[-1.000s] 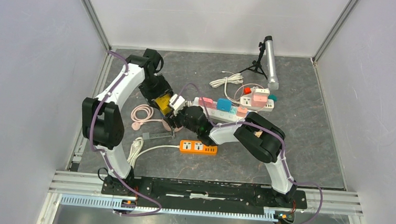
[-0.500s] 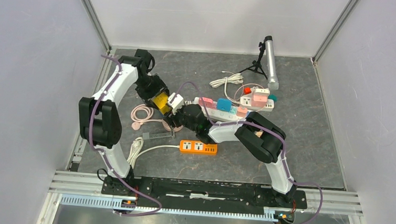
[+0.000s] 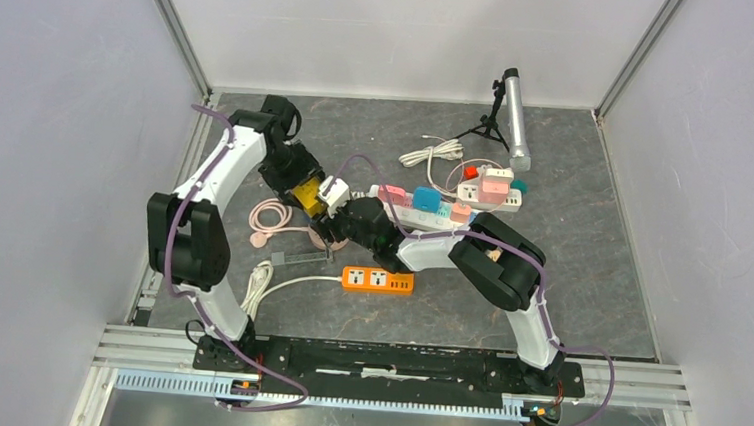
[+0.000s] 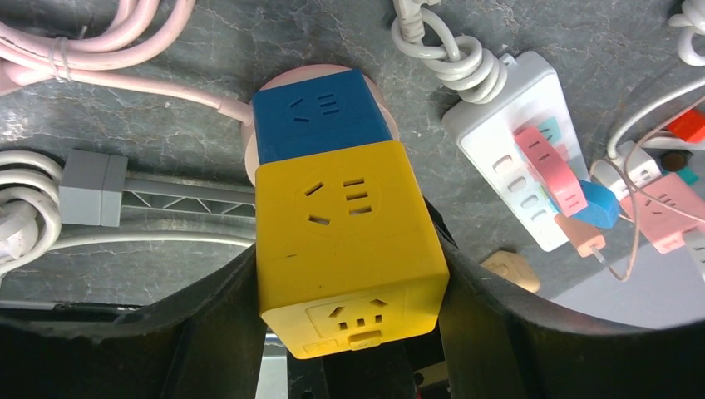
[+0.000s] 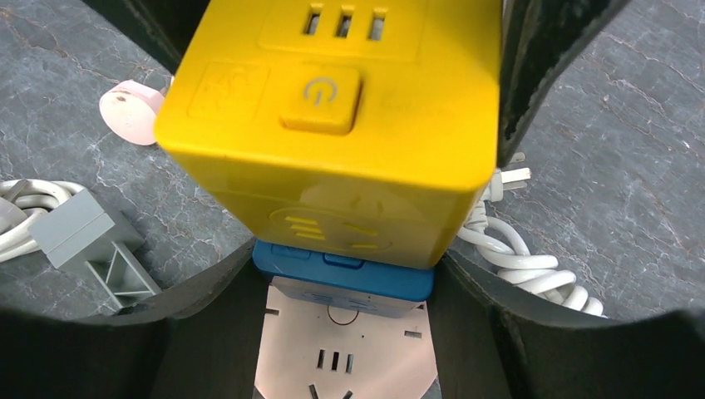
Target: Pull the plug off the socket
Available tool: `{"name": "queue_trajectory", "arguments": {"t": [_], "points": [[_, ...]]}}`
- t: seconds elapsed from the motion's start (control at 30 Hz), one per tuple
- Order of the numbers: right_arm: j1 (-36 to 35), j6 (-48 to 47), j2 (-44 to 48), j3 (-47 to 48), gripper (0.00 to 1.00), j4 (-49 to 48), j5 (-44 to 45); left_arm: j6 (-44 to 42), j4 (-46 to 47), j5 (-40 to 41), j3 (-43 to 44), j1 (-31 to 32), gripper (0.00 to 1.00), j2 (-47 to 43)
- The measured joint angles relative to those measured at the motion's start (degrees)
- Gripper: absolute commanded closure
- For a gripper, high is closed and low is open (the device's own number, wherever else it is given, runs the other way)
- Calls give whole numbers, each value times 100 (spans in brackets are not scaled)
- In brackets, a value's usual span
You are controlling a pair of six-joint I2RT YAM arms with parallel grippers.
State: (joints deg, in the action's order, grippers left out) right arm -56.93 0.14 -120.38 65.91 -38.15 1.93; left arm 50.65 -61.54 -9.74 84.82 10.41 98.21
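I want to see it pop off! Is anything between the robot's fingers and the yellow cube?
Nothing visible is in the way. The left fingers press both sides of the yellow cube, and the right fingers clamp the blue cube that it is plugged into.

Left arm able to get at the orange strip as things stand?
Probably not yet. The left gripper is clamped on the yellow cube, itself seated on the blue cube that the right gripper grips. The orange strip lies uncovered, so releasing first should free the way.
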Motion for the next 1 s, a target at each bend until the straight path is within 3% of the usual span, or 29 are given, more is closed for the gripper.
{"name": "queue_trajectory", "arguments": {"t": [0.2, 0.33, 0.67, 0.73, 0.87, 1.0], "points": [[57, 101, 0, -13, 100, 4, 22, -39, -302, -804, 498, -365, 98, 293], [61, 105, -2, -13, 100, 7, 11, -11, 157, -1307, 916, -247, 98, 212], [61, 85, 61, -109, 98, -66, -94, -146, 55, -826, 931, -398, 98, 72], [61, 72, 83, -52, 87, 61, -120, -153, 68, -743, 931, -555, 98, 72], [57, 44, 90, 256, 43, 597, -188, -186, 125, -680, 931, -817, 98, 57], [52, 33, 94, 564, 18, 1143, -243, -234, 212, -667, 931, -1097, 98, 35]]}}
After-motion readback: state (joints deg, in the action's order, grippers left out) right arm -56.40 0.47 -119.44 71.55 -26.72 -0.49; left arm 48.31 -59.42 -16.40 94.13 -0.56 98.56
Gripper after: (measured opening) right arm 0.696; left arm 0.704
